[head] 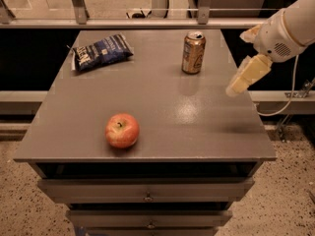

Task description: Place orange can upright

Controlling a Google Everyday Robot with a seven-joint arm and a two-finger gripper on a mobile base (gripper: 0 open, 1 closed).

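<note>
The orange can (193, 52) stands upright on the far right part of the grey table top (162, 112), its silver top and pull tab facing up. My gripper (244, 77) hangs over the table's right edge, to the right of the can and a little nearer the front, well apart from it. It holds nothing that I can see. The white arm (290, 26) reaches in from the upper right.
A red-yellow apple (122, 130) sits near the front left of the table. A dark blue snack bag (101, 51) lies at the far left. Drawers (147, 195) are below the front edge. A rail with posts (147, 21) runs behind the table.
</note>
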